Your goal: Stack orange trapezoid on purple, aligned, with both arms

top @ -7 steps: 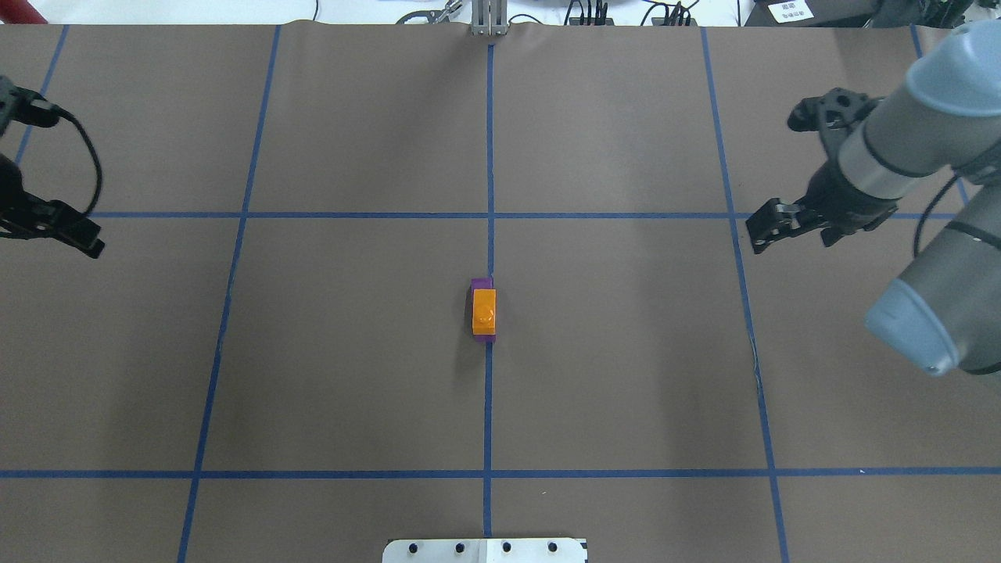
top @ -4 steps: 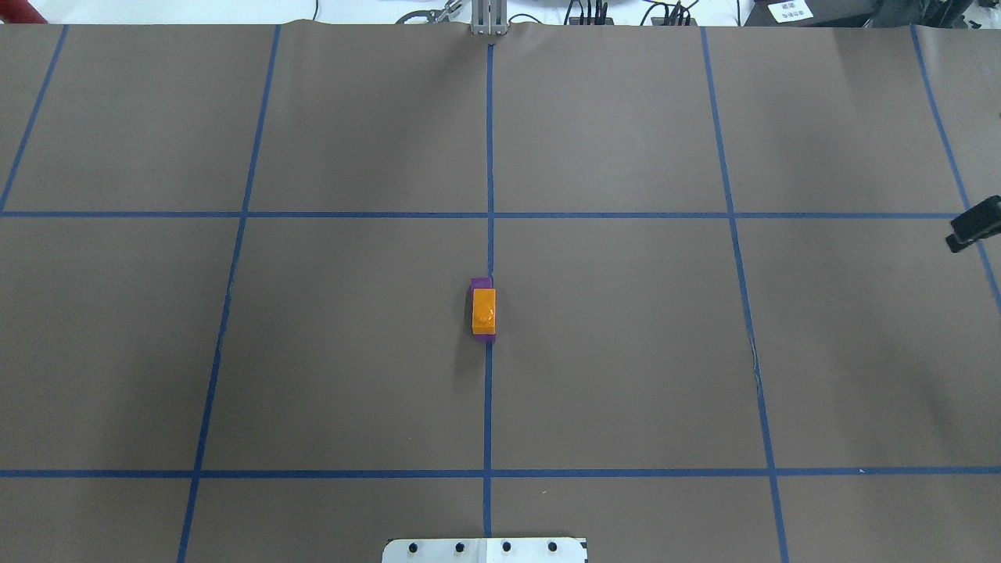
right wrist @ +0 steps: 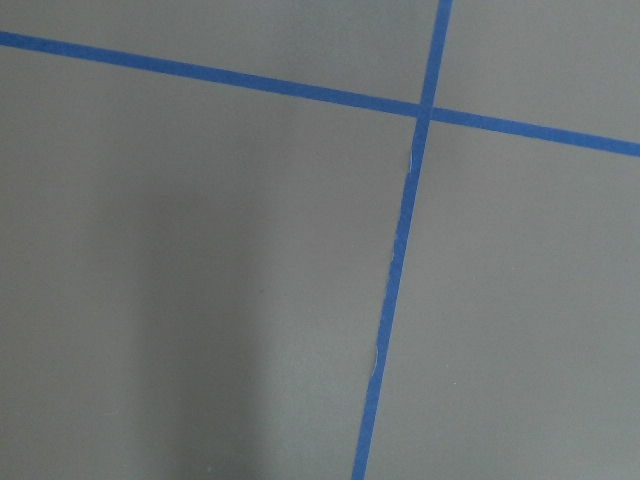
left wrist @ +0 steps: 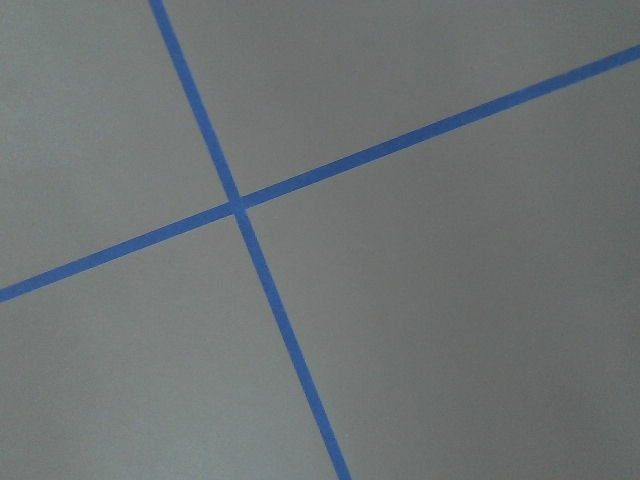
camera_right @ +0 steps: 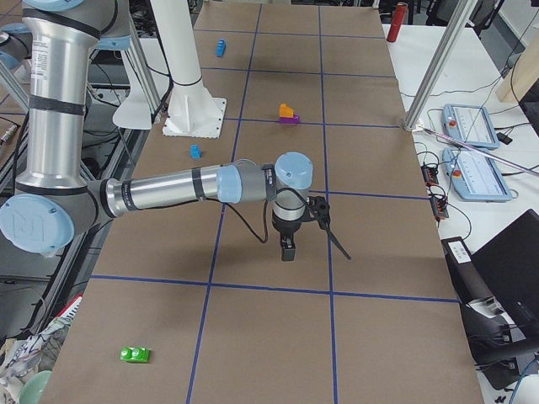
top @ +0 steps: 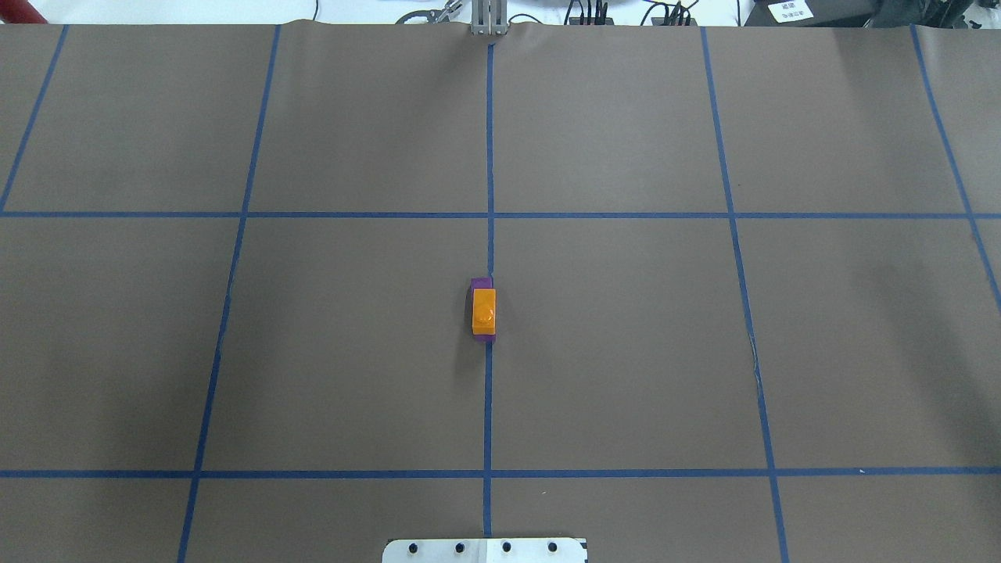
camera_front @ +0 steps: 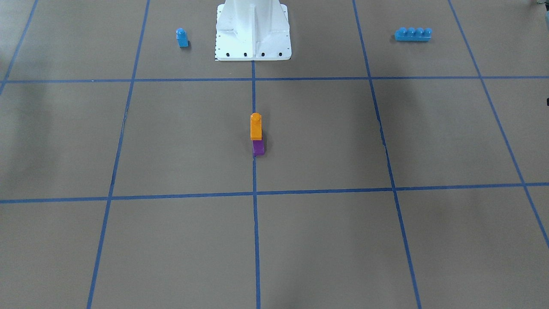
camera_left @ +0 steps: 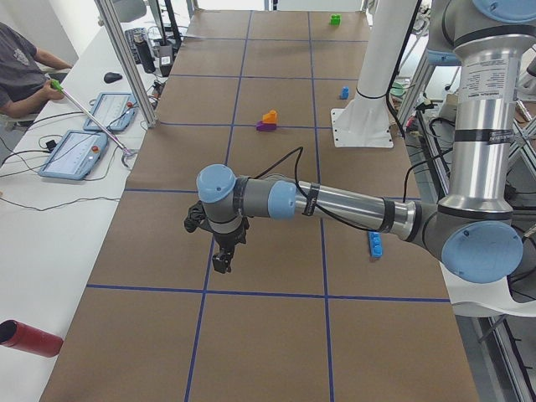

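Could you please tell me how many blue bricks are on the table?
2. The small single-stud blue brick stands beside the white base plate, on the robot's right; the long four-stud blue brick lies farther out on its left. I see no others.

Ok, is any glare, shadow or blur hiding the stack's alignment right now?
Overhead exterior: the orange trapezoid is sharp, slight glare on top, the purple showing at its far end, thin shadow beside them. Exterior front-facing: sharp, only soft broad shadows on the table. Side views: both too small to judge. Wrist views: just the table and tape lines, the right one dimmer at lower left.
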Robot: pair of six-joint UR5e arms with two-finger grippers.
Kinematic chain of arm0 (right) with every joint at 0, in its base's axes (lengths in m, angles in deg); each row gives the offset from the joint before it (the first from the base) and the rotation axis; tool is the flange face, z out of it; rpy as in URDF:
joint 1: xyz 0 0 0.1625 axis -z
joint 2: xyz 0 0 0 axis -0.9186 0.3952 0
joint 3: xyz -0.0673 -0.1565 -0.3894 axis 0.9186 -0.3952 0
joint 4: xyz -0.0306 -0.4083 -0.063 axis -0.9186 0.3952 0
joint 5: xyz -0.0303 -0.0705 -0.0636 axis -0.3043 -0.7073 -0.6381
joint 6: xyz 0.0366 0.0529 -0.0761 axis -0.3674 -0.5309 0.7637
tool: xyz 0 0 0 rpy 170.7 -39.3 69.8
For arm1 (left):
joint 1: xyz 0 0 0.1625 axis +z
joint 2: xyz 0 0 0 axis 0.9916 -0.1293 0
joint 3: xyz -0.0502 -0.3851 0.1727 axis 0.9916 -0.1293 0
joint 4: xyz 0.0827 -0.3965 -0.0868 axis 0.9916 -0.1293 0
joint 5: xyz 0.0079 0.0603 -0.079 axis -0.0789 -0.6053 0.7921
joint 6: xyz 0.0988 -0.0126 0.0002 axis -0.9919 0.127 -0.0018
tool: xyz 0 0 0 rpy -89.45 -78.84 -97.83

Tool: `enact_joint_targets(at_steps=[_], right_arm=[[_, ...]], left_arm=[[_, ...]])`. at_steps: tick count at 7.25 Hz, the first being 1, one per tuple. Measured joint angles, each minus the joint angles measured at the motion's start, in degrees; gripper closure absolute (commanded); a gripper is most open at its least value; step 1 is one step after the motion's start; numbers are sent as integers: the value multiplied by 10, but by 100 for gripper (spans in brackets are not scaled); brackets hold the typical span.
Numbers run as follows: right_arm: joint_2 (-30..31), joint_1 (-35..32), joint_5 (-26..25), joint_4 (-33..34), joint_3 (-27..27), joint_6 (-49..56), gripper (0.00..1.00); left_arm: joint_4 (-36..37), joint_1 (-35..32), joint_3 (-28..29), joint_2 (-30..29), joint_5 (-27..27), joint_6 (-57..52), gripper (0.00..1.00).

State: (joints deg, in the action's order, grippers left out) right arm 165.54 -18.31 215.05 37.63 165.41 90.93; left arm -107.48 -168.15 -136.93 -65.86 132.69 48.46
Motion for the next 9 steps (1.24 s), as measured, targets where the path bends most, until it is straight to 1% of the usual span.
enact_joint_targets(at_steps=[9], right_arm=[[4,-7,5,-1,-1,-2,0]], left_arm=[[1,-8,6,4,-1,6,0]])
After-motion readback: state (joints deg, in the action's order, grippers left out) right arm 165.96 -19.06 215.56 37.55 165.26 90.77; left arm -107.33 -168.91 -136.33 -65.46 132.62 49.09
